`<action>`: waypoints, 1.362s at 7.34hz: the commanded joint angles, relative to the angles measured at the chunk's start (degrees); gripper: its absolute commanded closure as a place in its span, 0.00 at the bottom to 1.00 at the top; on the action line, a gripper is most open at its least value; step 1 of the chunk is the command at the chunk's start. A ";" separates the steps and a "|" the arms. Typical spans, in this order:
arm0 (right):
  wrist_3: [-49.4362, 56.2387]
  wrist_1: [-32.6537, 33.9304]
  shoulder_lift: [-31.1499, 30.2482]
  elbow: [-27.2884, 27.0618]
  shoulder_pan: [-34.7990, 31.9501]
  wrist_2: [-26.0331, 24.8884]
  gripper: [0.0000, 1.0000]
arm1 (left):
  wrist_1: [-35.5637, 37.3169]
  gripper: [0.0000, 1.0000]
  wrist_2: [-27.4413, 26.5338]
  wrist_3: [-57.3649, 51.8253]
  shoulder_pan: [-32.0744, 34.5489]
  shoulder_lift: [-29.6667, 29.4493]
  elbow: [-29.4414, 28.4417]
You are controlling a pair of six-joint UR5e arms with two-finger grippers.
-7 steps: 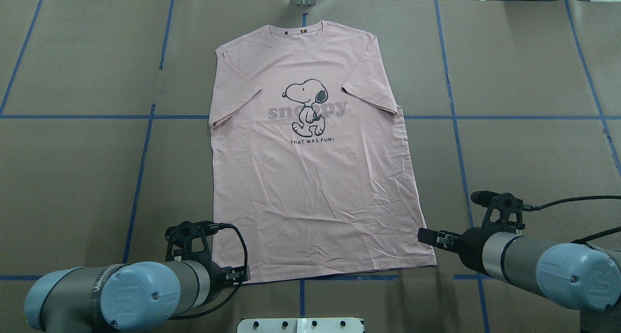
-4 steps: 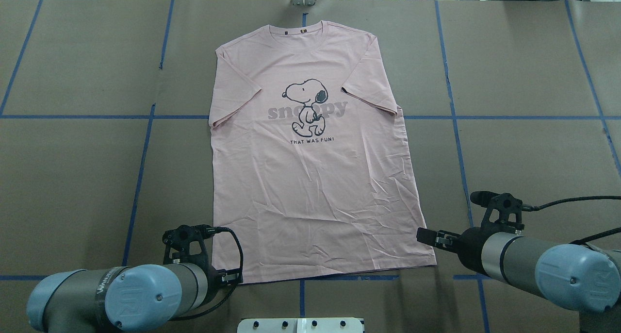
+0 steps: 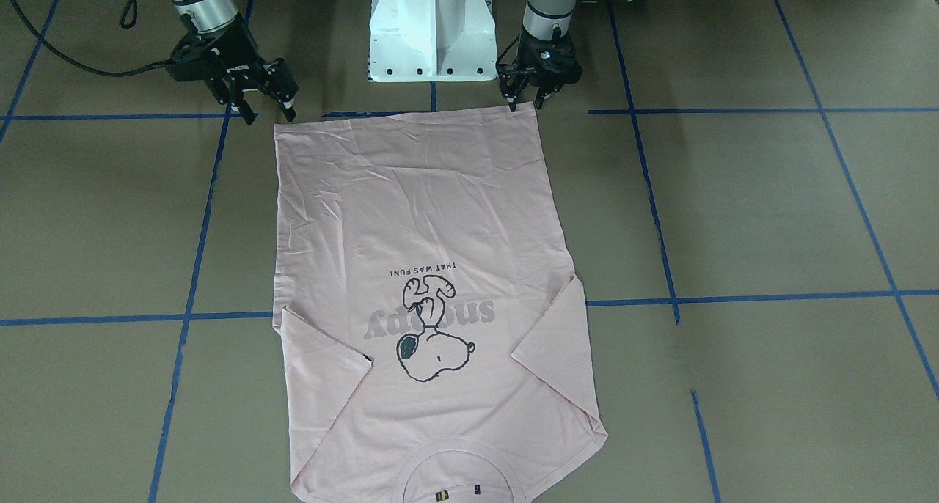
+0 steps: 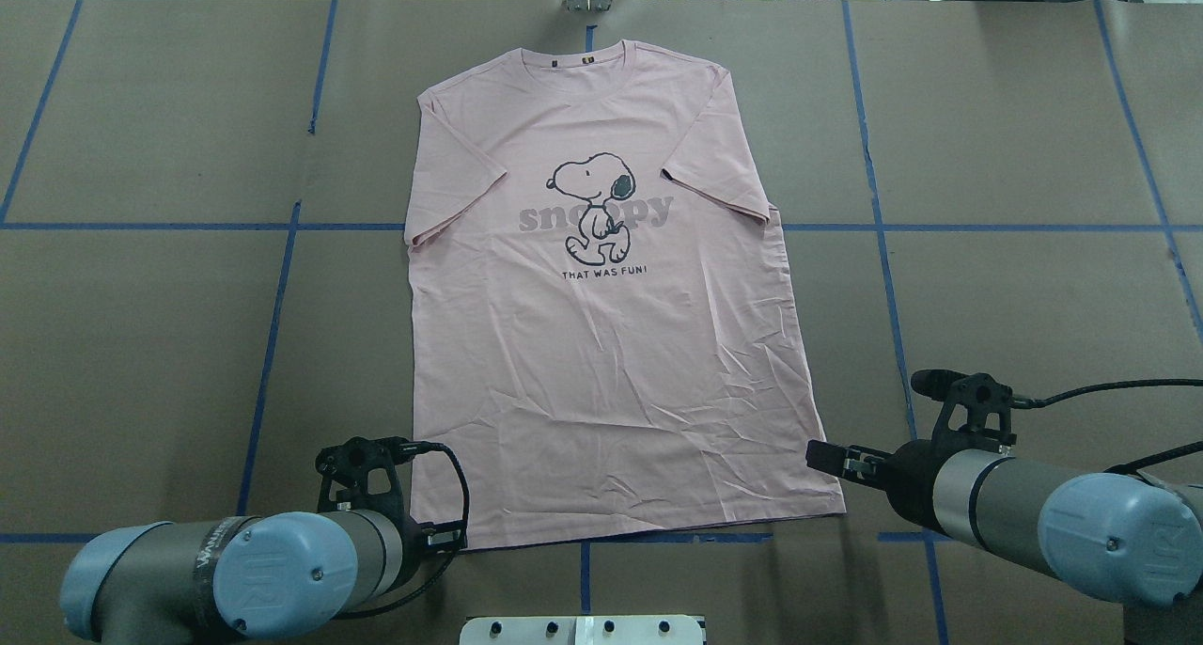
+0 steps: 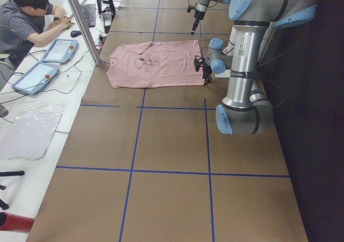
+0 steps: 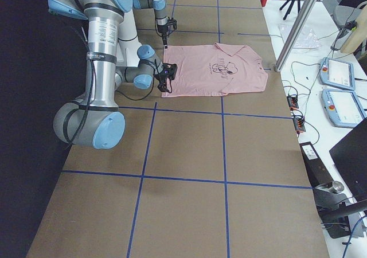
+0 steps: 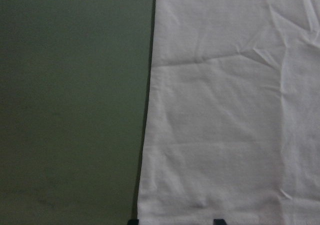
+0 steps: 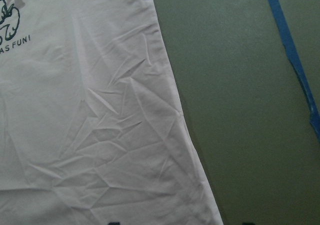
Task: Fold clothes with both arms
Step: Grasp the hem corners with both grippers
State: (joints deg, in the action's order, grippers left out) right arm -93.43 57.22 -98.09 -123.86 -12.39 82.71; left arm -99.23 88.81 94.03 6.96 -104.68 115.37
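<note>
The pink T-shirt lies flat, print up, in the middle of the table. In the front view's upper centre the left claw, closing, is at one hem corner. The right claw, open, is beside the other corner, upper left.

We see the desk lit evenly from above, its surface matte, with only soft, faint shadows in the creases of the pink T-shirt. The fixed views are sharp. Both wrist views are dimmer, soft and greenish, and the shirt reads almost white there. One edge of each side view falls to near black.
</note>
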 commanded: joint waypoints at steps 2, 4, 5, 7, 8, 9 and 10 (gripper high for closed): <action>0.00 0.00 0.00 -0.07 0.00 0.00 0.14 | -0.09 0.62 0.05 -0.17 0.07 0.00 -0.68; 0.00 0.00 0.00 -0.16 0.00 0.00 0.14 | -0.18 0.98 0.32 -0.26 -0.02 -0.09 -0.41; 0.00 0.00 0.00 -0.16 0.00 0.00 0.14 | -0.18 1.00 0.32 -0.26 0.07 0.00 -0.15; 0.00 0.00 -0.09 -0.07 0.17 -0.09 0.14 | 0.00 1.00 0.23 -0.26 0.07 0.00 0.03; 0.00 0.09 -0.09 -0.07 0.70 -0.87 0.15 | 0.00 1.00 0.23 -0.26 0.16 0.00 0.11; -0.09 0.70 0.00 0.02 1.05 -1.40 0.20 | 0.00 1.00 0.14 -0.26 0.16 -0.09 0.20; -0.18 2.97 0.35 0.19 1.40 -1.41 0.23 | 0.00 1.00 -0.03 -0.17 0.16 -0.09 0.20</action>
State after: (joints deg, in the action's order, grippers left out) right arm -93.51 58.19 -98.04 -123.83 -11.45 81.58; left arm -99.23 88.94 93.79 7.10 -104.73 115.52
